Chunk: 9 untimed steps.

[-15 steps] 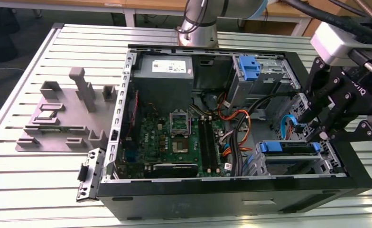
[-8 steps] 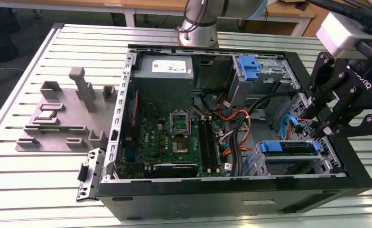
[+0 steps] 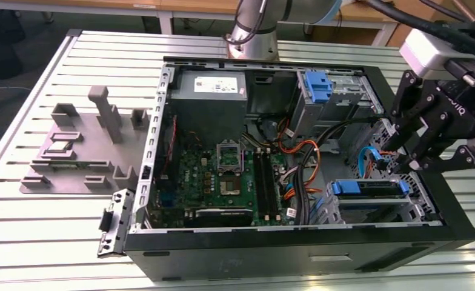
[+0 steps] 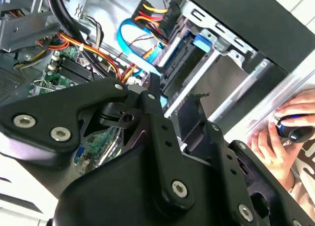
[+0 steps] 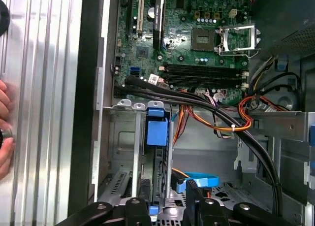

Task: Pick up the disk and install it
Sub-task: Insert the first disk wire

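1. Disk (image 3: 368, 188), framed by its blue rails, sits in the metal drive cage (image 3: 334, 212). The cage is at the near corner of the open computer case (image 3: 302, 245), on the exterior view's right.
2. In the first wrist view the disk appears edge-on, standing in one slot of that cage with its blue tab uppermost.
3. My reading is that the disk is already in its slot, because its rails lie level with the cage frame. Whether it has clicked fully home I cannot tell.
4. The claw (image 3: 403, 156) hangs just above the cage, toward the case's right wall. Its fingers are spread apart and hold nothing, and in the second wrist view bare cage metal shows through the gap between them.
5. The fingers point down in line with the slot, which suits reaching the carrier from above rather than from the side, where the case wall blocks the way.
6. Orange cables (image 3: 309, 159) and a blue cable (image 3: 365, 159) run from the green circuit board (image 3: 221, 176) toward the cage. They pass close to the claw, which probably explains why it sits on the cage's outer side.
7. A separate blue bracket (image 3: 318, 85) sits in the far bay, well apart from the claw.
8. A person's hand (image 4: 288, 130) rests outside the case, beside its wall.
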{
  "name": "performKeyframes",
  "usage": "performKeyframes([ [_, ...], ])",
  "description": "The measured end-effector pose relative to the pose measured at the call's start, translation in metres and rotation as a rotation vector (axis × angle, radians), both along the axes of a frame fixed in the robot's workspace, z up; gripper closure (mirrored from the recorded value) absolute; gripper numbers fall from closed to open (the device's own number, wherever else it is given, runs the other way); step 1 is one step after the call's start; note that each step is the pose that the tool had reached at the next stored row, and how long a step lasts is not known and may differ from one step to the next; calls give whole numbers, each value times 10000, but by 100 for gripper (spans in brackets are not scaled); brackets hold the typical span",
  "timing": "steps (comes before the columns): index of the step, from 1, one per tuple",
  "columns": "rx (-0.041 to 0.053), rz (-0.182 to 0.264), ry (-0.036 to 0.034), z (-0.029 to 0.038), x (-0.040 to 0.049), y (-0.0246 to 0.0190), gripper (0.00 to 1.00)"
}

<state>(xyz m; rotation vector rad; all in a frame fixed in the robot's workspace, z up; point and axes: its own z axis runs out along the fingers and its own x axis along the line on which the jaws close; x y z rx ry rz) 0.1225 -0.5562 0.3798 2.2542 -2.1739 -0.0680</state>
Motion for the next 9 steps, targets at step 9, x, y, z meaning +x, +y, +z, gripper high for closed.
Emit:
performKeyframes([
  [9, 0, 1, 0, -165, 5, 42, 58],
])
